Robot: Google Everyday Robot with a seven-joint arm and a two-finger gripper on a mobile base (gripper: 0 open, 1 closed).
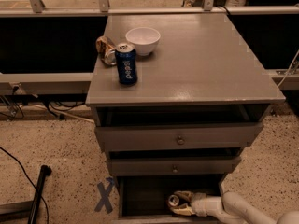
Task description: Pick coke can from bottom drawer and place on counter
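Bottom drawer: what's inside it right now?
The bottom drawer holds the coke can, silver top showing, with the pincer at it, reaching in from the right. The pincer covers most of the can's body; the drawer's back is hidden under the middle drawer.

Coke can (173,200) at gripper (178,204) in btm drawer (140,195); Pepsi can (126,65), bowl (143,40) on counter (201,64), rear L.

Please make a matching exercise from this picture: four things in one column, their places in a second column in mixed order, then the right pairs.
Things
1. blue can
2. white bowl
3. coke can
4. hand

Places
A. reaches into the bottom drawer from the right
B. stands upright near the counter's left edge
C. is in the bottom drawer, silver top showing
D. sits open side up on the counter, farther back

Pairs: 1-B, 2-D, 3-C, 4-A
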